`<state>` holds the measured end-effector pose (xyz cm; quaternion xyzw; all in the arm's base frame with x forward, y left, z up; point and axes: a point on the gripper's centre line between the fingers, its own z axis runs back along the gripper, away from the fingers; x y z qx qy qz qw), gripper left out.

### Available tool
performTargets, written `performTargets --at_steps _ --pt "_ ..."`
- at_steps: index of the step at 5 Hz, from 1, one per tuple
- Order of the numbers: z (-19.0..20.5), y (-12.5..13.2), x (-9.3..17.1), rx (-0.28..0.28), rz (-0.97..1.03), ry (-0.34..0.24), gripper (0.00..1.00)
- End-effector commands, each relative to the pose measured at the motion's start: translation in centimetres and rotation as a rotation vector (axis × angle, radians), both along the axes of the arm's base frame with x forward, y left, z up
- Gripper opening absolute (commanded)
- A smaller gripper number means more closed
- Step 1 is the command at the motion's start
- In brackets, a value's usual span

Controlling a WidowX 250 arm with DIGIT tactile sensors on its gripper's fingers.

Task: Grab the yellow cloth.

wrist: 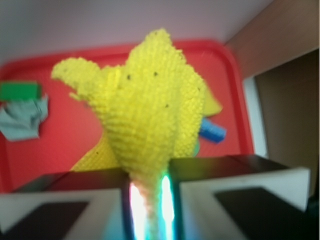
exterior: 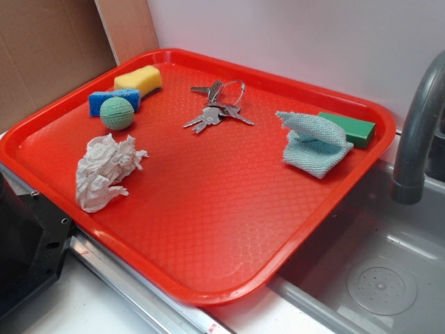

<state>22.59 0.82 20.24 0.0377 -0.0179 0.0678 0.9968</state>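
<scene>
Mustard-yellow and nubbly, the yellow cloth (wrist: 150, 115) fills the middle of the wrist view, its lower end pinched tight between the two pale fingers (wrist: 240, 200) of the gripper (wrist: 149, 210), which is clenched on the fabric while the rest of the cloth fans out in floppy folds over the red tray (wrist: 65, 135). Behind it in that view, a green block (wrist: 20, 91) and a light teal cloth (wrist: 22, 119) sit at the left edge of the frame, with a sliver of blue sponge (wrist: 212, 131) peeking out at the right of the cloth. The exterior view shows the tray (exterior: 208, 229) without the yellow cloth or the gripper in sight: a yellow sponge (exterior: 138, 79) and a blue sponge (exterior: 111, 101) lie touching in the upper left, a green ball (exterior: 116, 113) resting against the blue one; a crumpled white paper towel (exterior: 106, 170) lies at the left; a bunch of keys (exterior: 217, 106) sits at upper centre; the teal cloth (exterior: 314, 142) is heaped at the right, against the green block (exterior: 351, 128). A grey faucet (exterior: 417, 132) rises at the far right over a sink basin (exterior: 375, 278).
</scene>
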Motion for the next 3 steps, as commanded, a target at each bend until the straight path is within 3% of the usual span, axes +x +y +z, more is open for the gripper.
performTargets --at_steps 1,3 --pt "-0.5 -0.7 -1.0 0.013 -0.005 -0.003 0.0" --pt "-1.3 -1.0 -2.1 0.061 0.019 0.055 0.0"
